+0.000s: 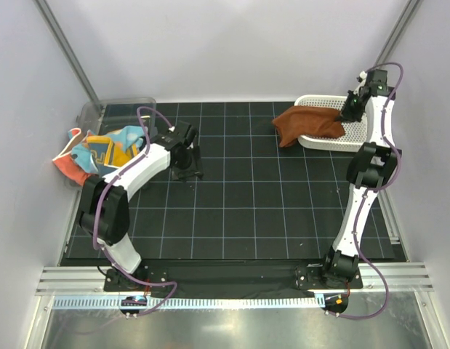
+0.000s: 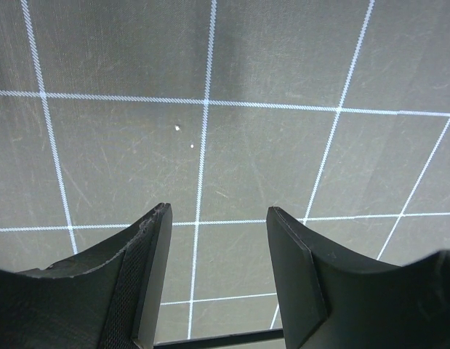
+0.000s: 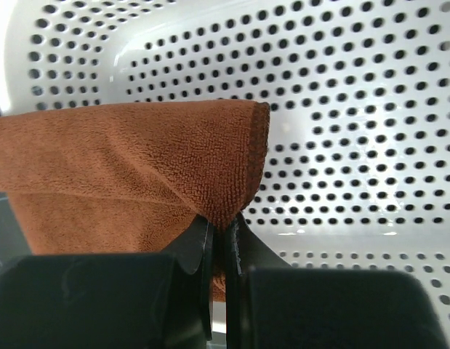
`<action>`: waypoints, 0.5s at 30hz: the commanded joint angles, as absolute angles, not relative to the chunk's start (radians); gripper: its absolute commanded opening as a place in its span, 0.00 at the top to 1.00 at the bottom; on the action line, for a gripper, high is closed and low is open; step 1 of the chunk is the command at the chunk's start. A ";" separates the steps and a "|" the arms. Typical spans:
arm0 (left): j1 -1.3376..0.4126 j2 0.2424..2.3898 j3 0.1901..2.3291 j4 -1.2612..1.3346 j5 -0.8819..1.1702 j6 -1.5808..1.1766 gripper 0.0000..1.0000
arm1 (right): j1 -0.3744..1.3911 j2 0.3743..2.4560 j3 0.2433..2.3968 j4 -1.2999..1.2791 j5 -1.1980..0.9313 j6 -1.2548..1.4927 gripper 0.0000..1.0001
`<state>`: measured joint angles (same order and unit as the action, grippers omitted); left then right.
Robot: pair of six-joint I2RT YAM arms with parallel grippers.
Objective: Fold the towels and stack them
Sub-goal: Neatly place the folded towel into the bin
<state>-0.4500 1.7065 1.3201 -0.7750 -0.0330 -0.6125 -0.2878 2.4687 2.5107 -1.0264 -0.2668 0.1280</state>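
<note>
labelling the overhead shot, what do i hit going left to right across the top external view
heap of printed towels → left gripper, open → rust-brown towel → right gripper, shut on that towel's right end

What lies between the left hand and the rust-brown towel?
Only bare grid mat between left hand and rust-brown towel, per the top view.

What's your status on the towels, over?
Right claw shut on rust-brown terry towel, draped over white perforated plastic basket rim. Left claw open, empty, above black gridded mat. No obstruction seen.
</note>
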 commanded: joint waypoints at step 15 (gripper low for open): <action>-0.451 1.724 1.410 -0.810 -0.003 -0.583 0.40 | -0.365 2.503 2.589 -0.939 -0.111 0.066 0.99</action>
<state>-0.4500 1.7233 1.3724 -0.7933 -0.0166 -0.5938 -0.3500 2.4863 2.5351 -0.9936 -0.1658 0.0959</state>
